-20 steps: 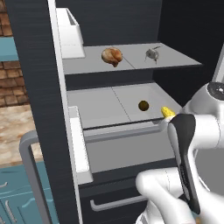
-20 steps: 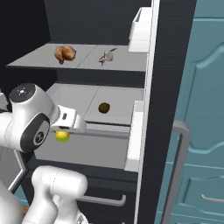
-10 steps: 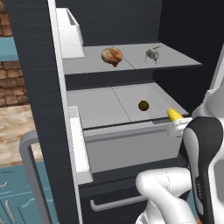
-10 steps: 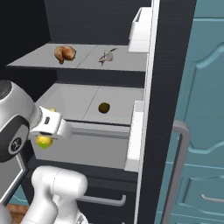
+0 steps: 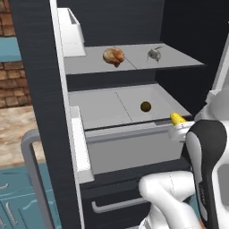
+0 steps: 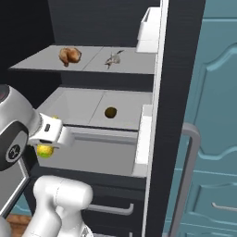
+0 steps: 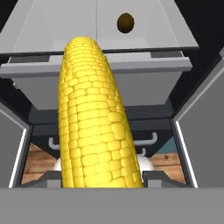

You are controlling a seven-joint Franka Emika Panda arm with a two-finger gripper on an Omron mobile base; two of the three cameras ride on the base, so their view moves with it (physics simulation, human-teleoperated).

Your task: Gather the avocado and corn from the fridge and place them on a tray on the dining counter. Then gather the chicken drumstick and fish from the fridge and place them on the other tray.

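Observation:
My gripper (image 7: 101, 176) is shut on the yellow corn (image 7: 94, 118), which runs straight up the hand view. The corn (image 5: 177, 119) hangs just outside the open fridge (image 5: 36, 71), in front of the lower shelf's right end, and shows below the hand in the right base view (image 6: 45, 150). The avocado (image 5: 145, 106) (image 6: 110, 112) (image 7: 125, 22) lies on the lower shelf, well beyond the corn. On the upper shelf the chicken drumstick (image 5: 113, 56) (image 6: 69, 55) sits left of the fish (image 5: 154, 54) (image 6: 112, 59). The trays and dining counter are out of view.
A white door bin (image 5: 71, 31) (image 6: 149, 30) hangs on the open fridge door, whose grey bar handle (image 6: 185, 176) juts out. A pale drawer front (image 5: 134, 150) sits under the lower shelf. Teal cabinets (image 6: 217, 115) stand to the right.
The arm has drawn back out of the fridge with the corn, sliding toward the shelf's outer end and a little lower. The avocado, drumstick and fish have not moved.

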